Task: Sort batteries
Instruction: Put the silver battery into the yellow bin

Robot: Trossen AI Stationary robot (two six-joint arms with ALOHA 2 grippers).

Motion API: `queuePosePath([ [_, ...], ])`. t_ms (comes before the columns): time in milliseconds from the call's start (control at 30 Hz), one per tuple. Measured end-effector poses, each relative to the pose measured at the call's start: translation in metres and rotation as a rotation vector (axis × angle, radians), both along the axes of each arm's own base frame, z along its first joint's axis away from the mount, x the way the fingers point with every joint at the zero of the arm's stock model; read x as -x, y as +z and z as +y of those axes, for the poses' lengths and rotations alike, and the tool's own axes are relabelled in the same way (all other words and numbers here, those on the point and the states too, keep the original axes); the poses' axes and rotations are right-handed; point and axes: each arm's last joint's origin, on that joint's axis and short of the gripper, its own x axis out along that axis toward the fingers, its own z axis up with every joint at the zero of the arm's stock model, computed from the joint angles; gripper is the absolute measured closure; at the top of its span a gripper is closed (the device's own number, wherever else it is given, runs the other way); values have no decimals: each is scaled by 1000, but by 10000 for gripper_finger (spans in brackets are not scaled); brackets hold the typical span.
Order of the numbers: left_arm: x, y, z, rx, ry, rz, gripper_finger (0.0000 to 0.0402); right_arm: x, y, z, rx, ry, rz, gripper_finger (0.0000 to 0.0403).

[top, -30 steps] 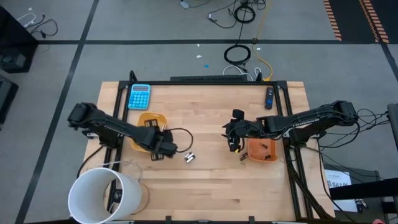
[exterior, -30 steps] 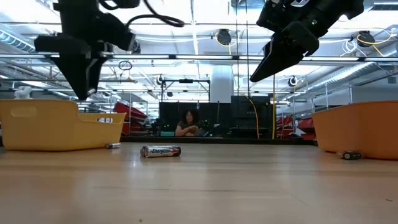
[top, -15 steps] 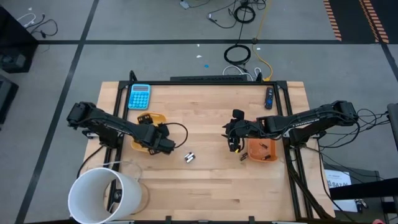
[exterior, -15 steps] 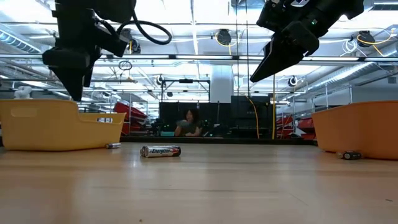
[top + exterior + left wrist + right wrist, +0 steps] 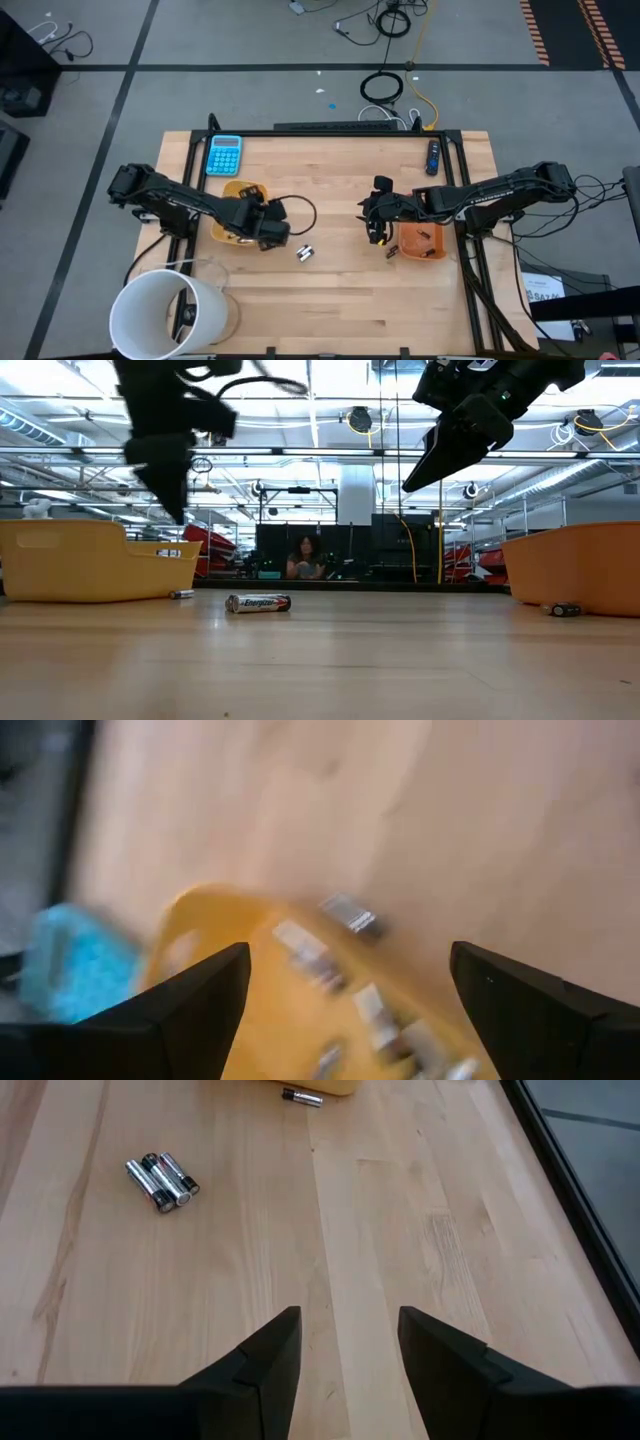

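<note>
Three batteries (image 5: 160, 1180) lie side by side on the bare wood in the middle of the table (image 5: 305, 253). One more battery (image 5: 302, 1097) rests against the left yellow tray (image 5: 238, 205), which holds several batteries (image 5: 310, 955). Two more batteries lie beside the right orange tray (image 5: 420, 242). My left gripper (image 5: 275, 232) hangs open above the left tray's right rim with nothing between its fingers (image 5: 200, 1000). My right gripper (image 5: 377, 236) hangs open in the air left of the right tray, also with nothing in it.
A blue calculator (image 5: 224, 155) lies at the far left of the table. A white bucket (image 5: 165, 315) stands at the near left corner. A dark remote-like object (image 5: 433, 156) lies at the far right. Bare wood runs along the near side.
My left gripper has swung first a little toward the table's left edge, then toward its right edge, staying above the left tray's right rim. The batteries on the table have not moved.
</note>
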Motion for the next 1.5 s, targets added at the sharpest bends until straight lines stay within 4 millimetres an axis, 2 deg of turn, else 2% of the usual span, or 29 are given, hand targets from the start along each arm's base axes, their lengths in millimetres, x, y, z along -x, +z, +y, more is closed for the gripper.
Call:
queuePosePath([
  [267,-39,-8,-9,316,-59,-259,50,0,0,0,1,1,1,243],
  [500,-59,-33,-19,333,-107,-276,50,0,0,0,1,1,3,243],
  [667,-68,-40,-30,390,-179,-309,50,0,0,0,2,1,4,243],
  [867,-68,-51,-57,364,-468,-245,50,0,0,0,2,1,4,243],
  [967,-67,-59,-64,347,-534,-201,50,0,0,0,2,1,3,243],
  [1167,-70,-73,-62,333,-538,-150,50,0,0,0,2,1,0,243],
  [1333,-71,-73,-59,286,-575,-140,50,0,0,0,1,0,0,243],
  [1500,-67,-74,-57,238,-694,-60,50,0,0,0,1,0,-2,243],
])
